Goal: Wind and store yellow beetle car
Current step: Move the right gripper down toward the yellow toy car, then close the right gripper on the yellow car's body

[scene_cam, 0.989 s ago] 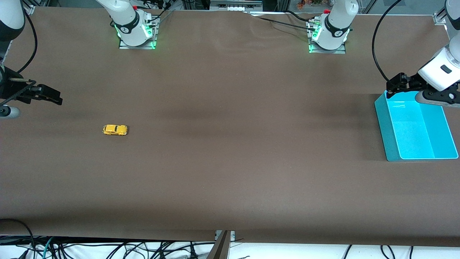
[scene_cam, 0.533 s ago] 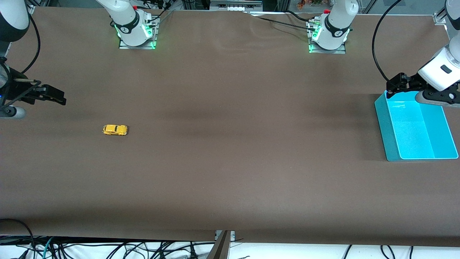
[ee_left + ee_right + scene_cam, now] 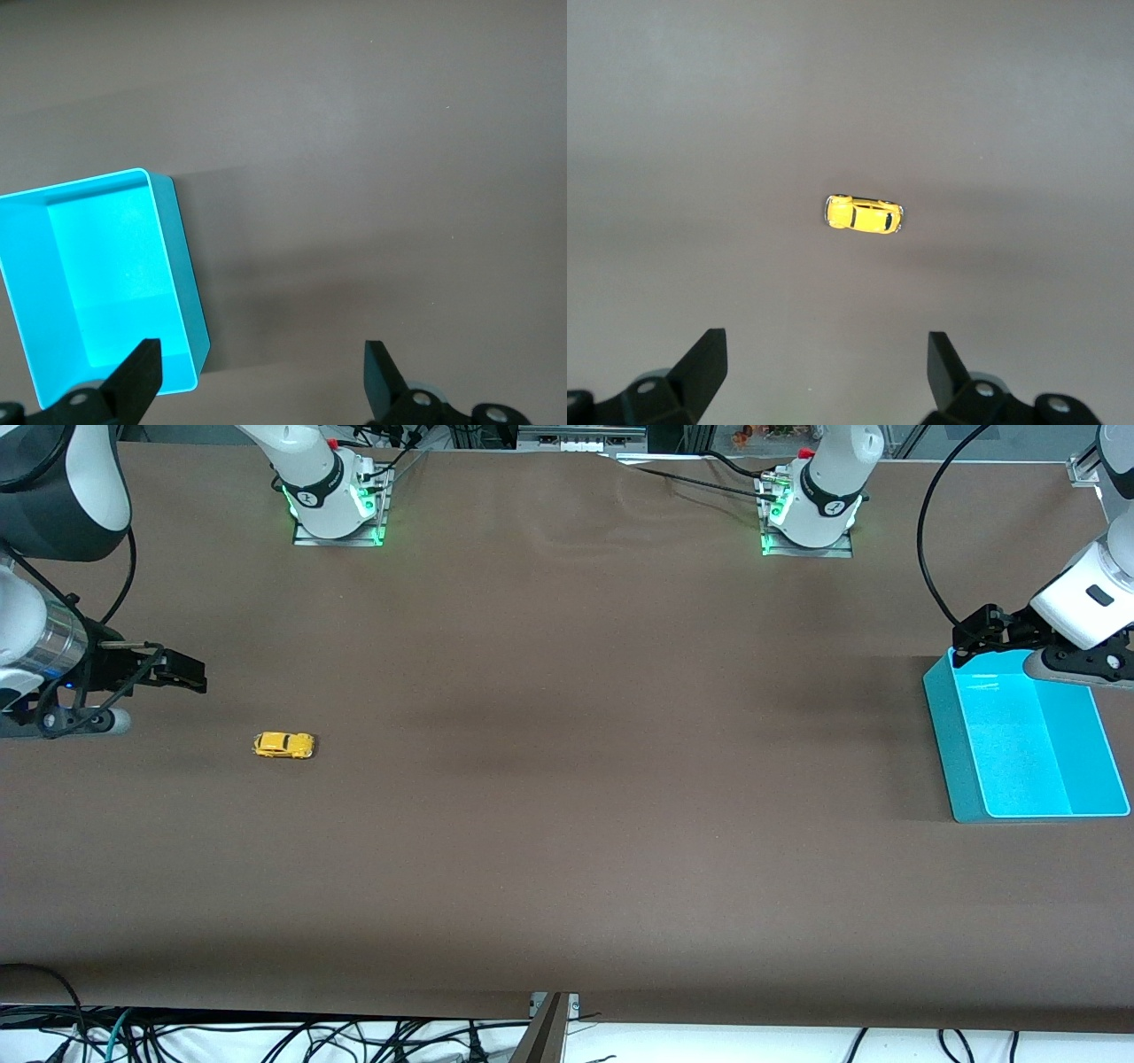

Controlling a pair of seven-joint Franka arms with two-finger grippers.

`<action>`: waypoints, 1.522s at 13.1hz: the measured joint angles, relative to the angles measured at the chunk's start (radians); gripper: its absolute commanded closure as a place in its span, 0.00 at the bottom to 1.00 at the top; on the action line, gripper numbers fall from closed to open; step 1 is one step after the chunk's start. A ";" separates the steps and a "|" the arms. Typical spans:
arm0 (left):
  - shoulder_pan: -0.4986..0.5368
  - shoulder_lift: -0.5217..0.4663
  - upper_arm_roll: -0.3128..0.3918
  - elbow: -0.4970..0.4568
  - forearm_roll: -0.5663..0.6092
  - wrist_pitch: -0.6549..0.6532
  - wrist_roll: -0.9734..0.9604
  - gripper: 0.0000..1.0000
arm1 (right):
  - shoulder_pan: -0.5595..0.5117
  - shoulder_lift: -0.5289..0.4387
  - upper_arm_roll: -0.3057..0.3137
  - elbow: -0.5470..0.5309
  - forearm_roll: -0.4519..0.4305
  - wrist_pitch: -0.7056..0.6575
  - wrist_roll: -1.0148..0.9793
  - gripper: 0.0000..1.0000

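Note:
The yellow beetle car (image 3: 283,745) stands on its wheels on the brown table, toward the right arm's end. The right wrist view shows the car (image 3: 865,215) ahead of the jaws, lying crosswise to them. My right gripper (image 3: 188,677) hangs open and empty over bare table beside the car, apart from it; in the right wrist view the gripper (image 3: 826,365) has nothing between its fingers. My left gripper (image 3: 972,636) is open and empty over a corner of the cyan bin (image 3: 946,731). The left wrist view has the left gripper (image 3: 261,372) straddling the bin's wall (image 3: 183,266).
The cyan bin is empty and sits at the left arm's end of the table. Both arm bases (image 3: 335,500) (image 3: 811,509) stand along the table's back edge. Cables hang below the front edge.
My right arm has swung in from the table's end toward the car, its gripper still open. The car, the bin and the left arm have not moved.

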 measured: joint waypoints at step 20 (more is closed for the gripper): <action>0.000 0.001 0.000 0.000 0.000 0.000 0.000 0.00 | -0.019 0.277 -0.014 -0.387 0.000 0.728 -1.374 0.00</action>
